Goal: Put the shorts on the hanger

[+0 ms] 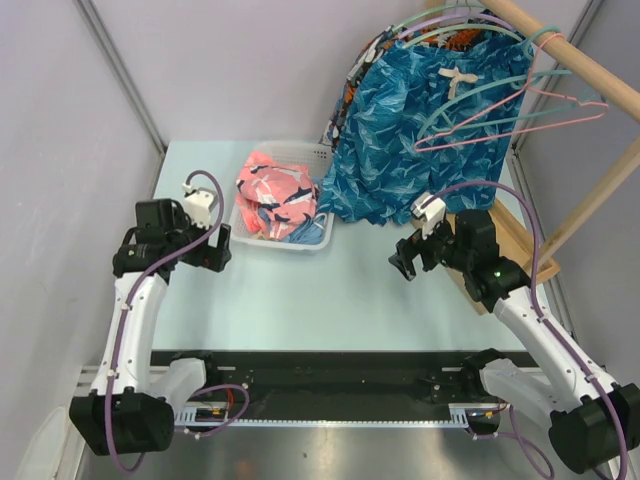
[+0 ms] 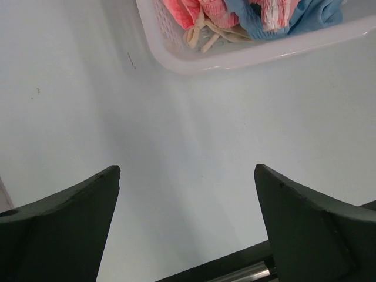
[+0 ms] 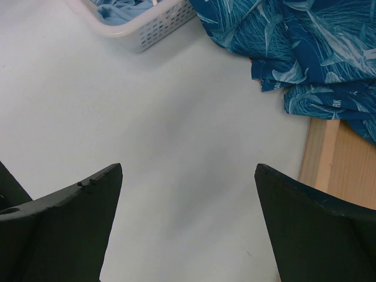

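Observation:
The coral-pink shorts (image 1: 275,192) with a navy and white print lie bunched in a white basket (image 1: 318,241) at the table's back middle; their pink edge shows in the left wrist view (image 2: 194,10). The thin pink hanger (image 1: 545,112) hangs empty from the wooden rail (image 1: 590,68) at the back right. My left gripper (image 1: 222,250) is open and empty just left of the basket. My right gripper (image 1: 403,261) is open and empty, right of the basket, below the hanging blue shorts.
Blue leaf-print shorts (image 1: 420,130) hang from the rail on a hanger, draping onto the table (image 3: 305,41). Teal and lilac hangers (image 1: 470,25) hang on the rail. A light-blue garment (image 2: 311,14) lies in the basket. A wooden rack base (image 3: 338,170) sits at the right.

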{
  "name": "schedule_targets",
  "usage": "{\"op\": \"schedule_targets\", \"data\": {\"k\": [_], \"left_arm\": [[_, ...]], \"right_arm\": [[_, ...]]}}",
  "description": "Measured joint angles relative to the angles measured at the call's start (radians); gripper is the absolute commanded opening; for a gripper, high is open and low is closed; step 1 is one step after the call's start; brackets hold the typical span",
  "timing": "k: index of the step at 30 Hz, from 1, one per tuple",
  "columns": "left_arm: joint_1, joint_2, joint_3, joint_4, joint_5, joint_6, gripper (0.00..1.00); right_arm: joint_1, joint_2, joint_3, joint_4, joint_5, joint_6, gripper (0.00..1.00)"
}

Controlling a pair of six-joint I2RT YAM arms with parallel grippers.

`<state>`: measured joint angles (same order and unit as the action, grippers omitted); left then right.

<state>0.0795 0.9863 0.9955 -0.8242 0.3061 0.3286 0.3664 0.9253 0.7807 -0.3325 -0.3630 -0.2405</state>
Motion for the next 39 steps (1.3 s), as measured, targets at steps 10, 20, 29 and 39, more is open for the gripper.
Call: {"op": "schedule_targets", "data": {"k": [10, 20, 29, 39], "left_arm": [[-0.081, 0.084, 0.105, 0.023, -0.039, 0.026, 1.0], [-0.284, 0.263, 0.254, 0.088, -0.06, 0.099, 0.95], [-0.386, 0.573, 0.455, 0.156, -0.039, 0.119, 0.91], [-0.465, 0.842, 0.623, 0.202, -0.062, 0.125, 0.74]], "right_arm": [[-0.031, 0.0, 0.011, -0.001, -0.013, 0.0, 1.0], [-0.06, 0.0, 0.011, -0.006, -0.022, 0.0, 1.0], [-0.062, 0.012, 0.011, -0.005, -0.035, 0.001, 1.0], [-0.062, 0.021, 0.011, 0.009, -0.038, -0.004, 1.0]]}}
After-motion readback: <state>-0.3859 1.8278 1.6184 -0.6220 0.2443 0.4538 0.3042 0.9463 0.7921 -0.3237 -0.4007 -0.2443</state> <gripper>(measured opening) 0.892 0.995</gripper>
